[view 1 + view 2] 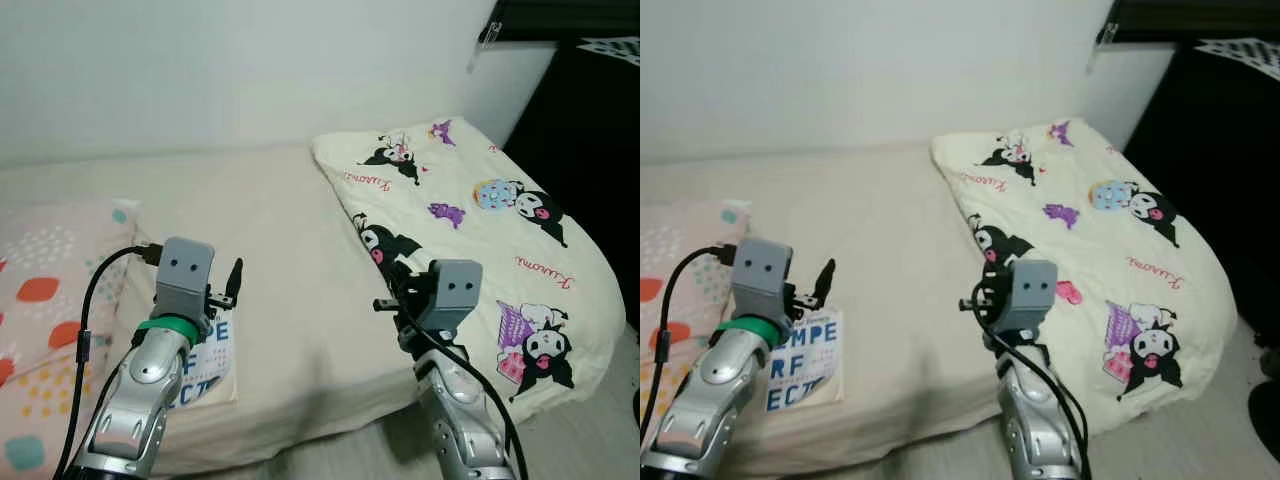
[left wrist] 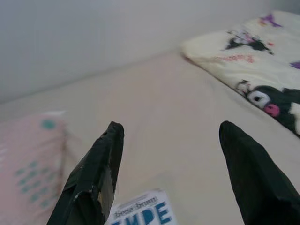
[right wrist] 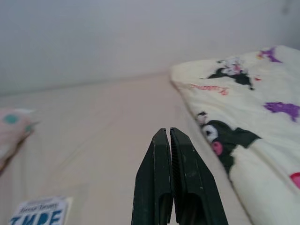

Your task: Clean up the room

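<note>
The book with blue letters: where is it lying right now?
The book lies on the bed, on the robot's left, beside the dotted pillow, just under the left gripper.

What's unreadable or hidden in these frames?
- Book: its title is partly covered by the left gripper and arm in the eye views, and cut off by the picture's edge in both wrist views.
- Patterned pillow: cut off by the left edge of the left eye view.
- Dark area beside the cartoon-print blanket: too dark to identify.
</note>
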{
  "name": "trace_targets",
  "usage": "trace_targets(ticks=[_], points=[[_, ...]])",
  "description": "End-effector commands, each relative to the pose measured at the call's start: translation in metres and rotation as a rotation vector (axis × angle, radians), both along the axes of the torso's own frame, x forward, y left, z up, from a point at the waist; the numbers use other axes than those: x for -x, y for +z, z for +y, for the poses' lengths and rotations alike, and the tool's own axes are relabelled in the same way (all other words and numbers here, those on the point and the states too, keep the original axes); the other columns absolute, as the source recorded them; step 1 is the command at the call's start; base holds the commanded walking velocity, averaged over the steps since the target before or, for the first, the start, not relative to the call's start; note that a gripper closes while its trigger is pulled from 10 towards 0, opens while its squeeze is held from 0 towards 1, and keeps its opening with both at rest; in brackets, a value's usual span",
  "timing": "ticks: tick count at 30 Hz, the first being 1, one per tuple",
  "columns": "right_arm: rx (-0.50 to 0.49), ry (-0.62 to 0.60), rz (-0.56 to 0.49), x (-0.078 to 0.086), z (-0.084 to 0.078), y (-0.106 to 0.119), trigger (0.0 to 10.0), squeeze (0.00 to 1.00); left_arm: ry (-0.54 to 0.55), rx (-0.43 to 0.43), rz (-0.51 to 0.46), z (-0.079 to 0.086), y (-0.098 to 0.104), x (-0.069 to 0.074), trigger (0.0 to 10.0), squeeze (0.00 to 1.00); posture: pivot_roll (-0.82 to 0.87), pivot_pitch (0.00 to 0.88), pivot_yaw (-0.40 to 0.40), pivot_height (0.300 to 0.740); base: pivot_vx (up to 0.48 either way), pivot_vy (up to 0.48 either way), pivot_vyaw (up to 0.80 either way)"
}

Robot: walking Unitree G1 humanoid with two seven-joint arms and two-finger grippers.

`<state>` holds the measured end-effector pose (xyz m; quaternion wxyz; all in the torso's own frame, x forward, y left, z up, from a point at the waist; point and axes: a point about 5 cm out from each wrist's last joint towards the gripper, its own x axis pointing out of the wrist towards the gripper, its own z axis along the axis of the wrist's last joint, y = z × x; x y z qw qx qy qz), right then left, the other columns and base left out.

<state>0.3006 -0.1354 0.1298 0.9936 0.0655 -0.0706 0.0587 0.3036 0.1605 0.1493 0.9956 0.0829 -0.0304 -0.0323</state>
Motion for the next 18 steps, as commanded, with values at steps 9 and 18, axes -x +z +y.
trace_targets(ticks=[9,18], points=[[0.015,0.0,0.025,0.001,0.0001,-0.006,10.0,0.0,0.012,-0.004,0.026,0.0019,-0.0065,0.001,10.0,0.0,-0.02,0.026,0.002,0.709,-0.335,0.0,0.0],[0.017,-0.001,0.028,0.0007,-0.0001,-0.0066,10.0,0.0,0.011,-0.002,0.026,0.002,-0.0066,0.0003,10.0,0.0,-0.02,0.029,0.001,0.709,-0.335,0.0,0.0]])
